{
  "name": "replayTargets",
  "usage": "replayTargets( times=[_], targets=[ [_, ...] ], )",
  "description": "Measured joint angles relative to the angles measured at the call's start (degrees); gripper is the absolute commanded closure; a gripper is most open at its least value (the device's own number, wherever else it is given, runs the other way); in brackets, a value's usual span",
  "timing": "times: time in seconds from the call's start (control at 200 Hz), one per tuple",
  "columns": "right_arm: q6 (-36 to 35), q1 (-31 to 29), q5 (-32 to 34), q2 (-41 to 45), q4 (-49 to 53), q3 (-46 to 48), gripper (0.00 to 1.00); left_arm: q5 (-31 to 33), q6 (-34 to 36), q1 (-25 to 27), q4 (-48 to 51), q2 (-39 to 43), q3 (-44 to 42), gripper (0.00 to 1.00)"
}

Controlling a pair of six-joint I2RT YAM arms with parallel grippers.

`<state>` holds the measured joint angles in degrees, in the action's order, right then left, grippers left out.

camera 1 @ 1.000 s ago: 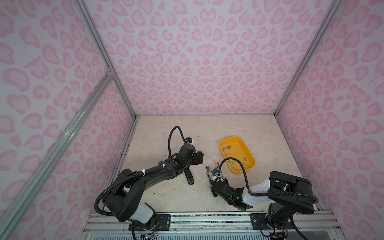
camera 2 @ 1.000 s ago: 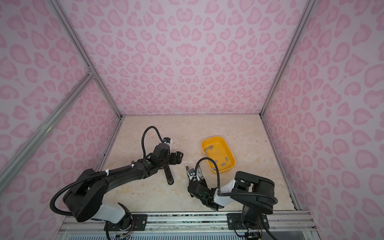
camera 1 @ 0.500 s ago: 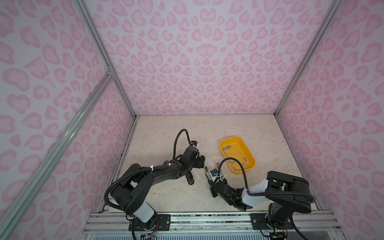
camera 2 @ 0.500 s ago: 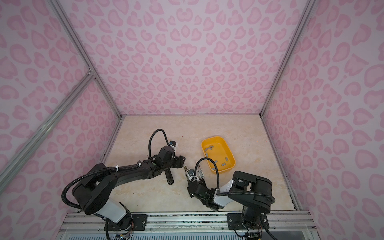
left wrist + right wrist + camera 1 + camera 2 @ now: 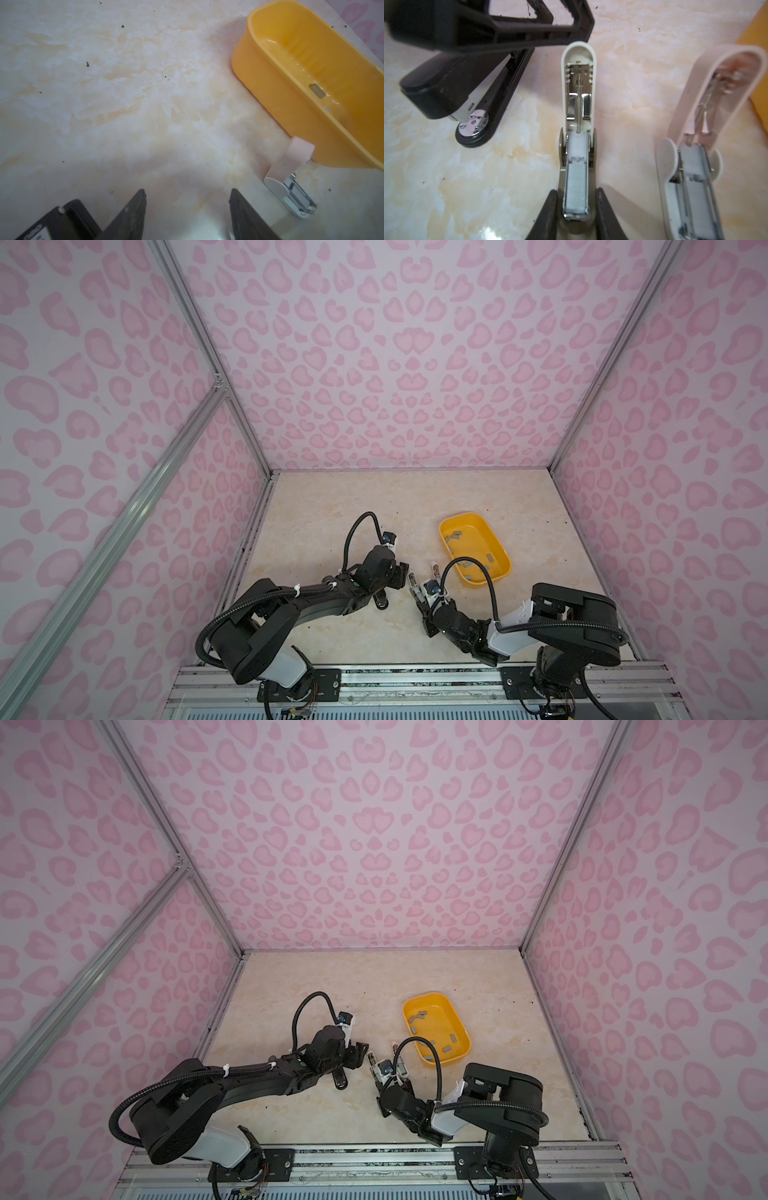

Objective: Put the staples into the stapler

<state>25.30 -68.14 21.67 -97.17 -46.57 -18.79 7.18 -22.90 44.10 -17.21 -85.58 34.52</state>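
Note:
A beige stapler [image 5: 578, 87] stands with its lid raised, a grey strip of staples [image 5: 575, 187] lying in its channel. My right gripper [image 5: 576, 190] is shut on its base; in both top views it sits near the table's front [image 5: 419, 600] [image 5: 380, 1085]. My left gripper [image 5: 187, 193] is open and empty, hovering just left of the beige lid [image 5: 398, 574] [image 5: 358, 1052]. Loose staples [image 5: 453, 536] [image 5: 417, 1016] lie in the yellow tray [image 5: 457, 517] [image 5: 424, 996].
A black stapler [image 5: 467, 99] [image 5: 380, 600] lies shut below my left gripper. A pink stapler [image 5: 691, 166] [image 5: 291, 164] stands open against the yellow tray's near corner. Pink patterned walls close in the table on three sides.
My left gripper has moved down and back, towards the beige stapler, and its jaws have narrowed. The right arm has stayed put with its hold on the stapler.

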Motion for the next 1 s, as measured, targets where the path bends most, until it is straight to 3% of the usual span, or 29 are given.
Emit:
replayTargets(
  times=[0.35, 1.005],
  targets=[
    [0.0, 0.0, -0.3, -0.6, -2.0, 0.6, 0.81, 7.1, -2.2, 0.0, 2.6, -0.4, 1.2, 0.37],
    [0.0, 0.0, -0.3, -0.7, -3.5, 1.2, 0.81, -4.1, 4.9, 4.3, -3.4, 3.6, -4.6, 0.43]
  ],
)
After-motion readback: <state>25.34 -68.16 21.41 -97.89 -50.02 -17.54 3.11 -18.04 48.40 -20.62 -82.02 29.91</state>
